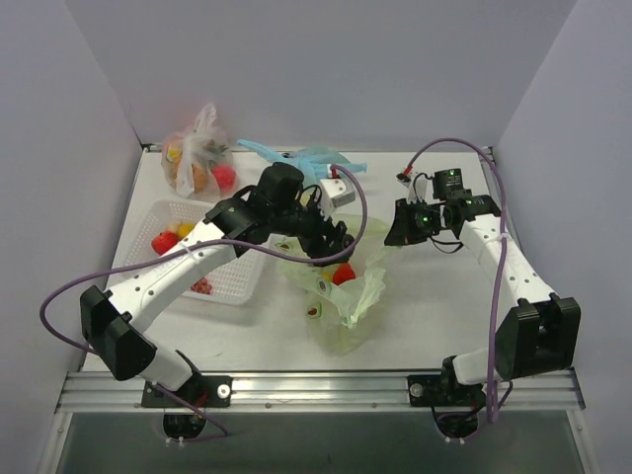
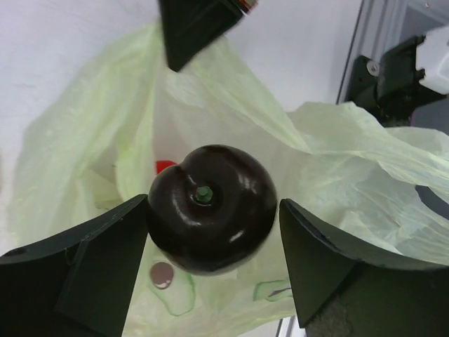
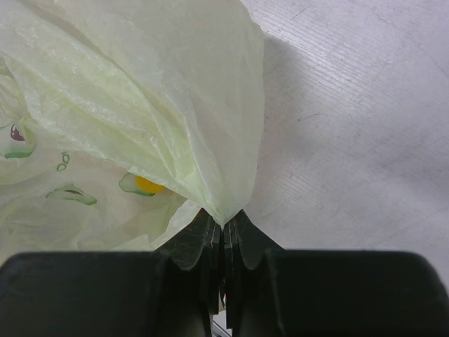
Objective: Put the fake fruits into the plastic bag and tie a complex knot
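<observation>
Pale green plastic bag (image 1: pixel 355 298) lies crumpled mid-table (image 1: pixel 434 318), mouth open under the left gripper (image 2: pixel 212 203), which is releasing a dark round fake fruit (image 2: pixel 210 225) from between its fingers. Right gripper (image 3: pixel 223 226) is clamped tight on the bag's rim, on its right side.

A white, faintly grained table (image 1: pixel 434 316) fills the middle of the top view. It is boxed in by plain pale lilac-grey panels: the back wall (image 1: pixel 326 69) at twelve o'clock, one side wall (image 1: pixel 49 197) at nine and the opposite wall (image 1: pixel 592 178) at three. An aluminium rail (image 1: pixel 326 387) edges the table at six o'clock, with a dull grey-green strip (image 1: pixel 326 449) below it, and the light is soft and even, casting only faint shadows.
</observation>
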Available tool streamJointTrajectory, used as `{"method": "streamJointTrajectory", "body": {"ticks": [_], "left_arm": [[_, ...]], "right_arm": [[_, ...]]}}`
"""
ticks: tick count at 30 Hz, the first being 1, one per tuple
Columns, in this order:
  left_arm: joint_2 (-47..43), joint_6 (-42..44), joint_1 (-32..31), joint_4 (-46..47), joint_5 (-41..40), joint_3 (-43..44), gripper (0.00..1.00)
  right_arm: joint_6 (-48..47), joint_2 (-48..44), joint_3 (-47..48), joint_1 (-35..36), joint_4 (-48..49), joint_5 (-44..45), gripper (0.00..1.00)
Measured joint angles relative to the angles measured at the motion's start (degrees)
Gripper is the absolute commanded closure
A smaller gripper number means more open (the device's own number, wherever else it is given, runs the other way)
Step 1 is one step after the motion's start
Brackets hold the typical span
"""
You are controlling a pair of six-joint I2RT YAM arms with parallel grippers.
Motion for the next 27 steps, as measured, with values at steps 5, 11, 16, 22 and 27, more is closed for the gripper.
{"method": "streamJointTrajectory", "body": {"ticks": [5, 11, 16, 22, 27], "left_arm": [[0.48, 0.50, -2.97, -1.99, -1.33, -0.79, 0.03], [-2.78, 2.23, 7.69, -4.09, 1.01, -0.79, 0.03], [-6.69, 11.50, 27.74, -10.56, 6.82, 0.70, 0.07], [-11.45, 37.75, 37.20, -18.56, 1.90, -6.34, 0.07], [-11.47, 57.42, 37.31, -20.48, -6.64, -15.80, 0.06]], "right_arm": [[0.00, 0.00, 0.02, 0.00, 0.00, -0.28, 1.00], [-0.15, 0.00, 0.02, 0.00, -0.07, -0.39, 1.00], [-0.44, 0.00, 0.09, 0.00, -0.35, -0.42, 1.00], [-0.63, 0.00, 0.11, 0.00, -0.50, -0.42, 1.00], [-0.72, 0.02, 0.11, 0.00, -0.55, -0.44, 1.00]]}}
